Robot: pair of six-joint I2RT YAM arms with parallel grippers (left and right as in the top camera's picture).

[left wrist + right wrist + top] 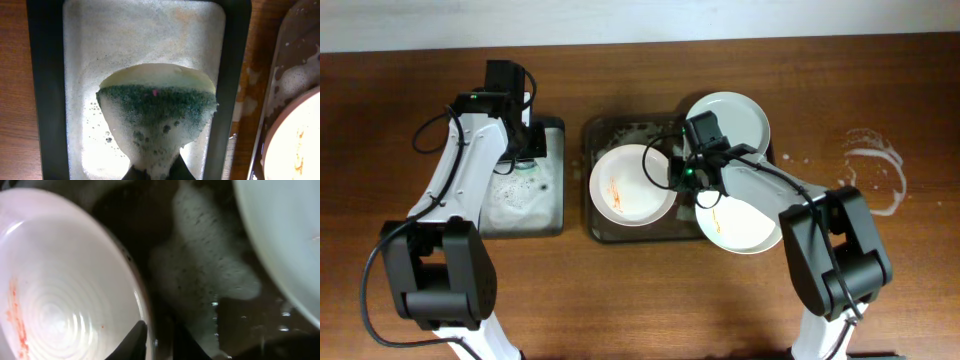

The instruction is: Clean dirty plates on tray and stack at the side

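The dark brown tray (pixel 603 231) holds three white plates. The left plate (pixel 630 185) has an orange smear. A clean-looking plate (pixel 730 120) leans at the tray's back right. A smeared plate (pixel 745 222) overhangs the front right. My right gripper (pixel 678 172) is open around the left plate's right rim (pixel 75 280), one finger inside and one outside (pixel 156 341). My left gripper (pixel 525 150) is shut on a foamy green-and-yellow sponge (pixel 157 107), held over the black tub (pixel 45 90).
The black tub (pixel 556 180) with soapy water stands left of the tray. Foam covers the tray floor (pixel 200 275) between the plates. A wet foam smear (pixel 875 165) lies on the wooden table at the right. The tray's edge shows in the left wrist view (pixel 290 50).
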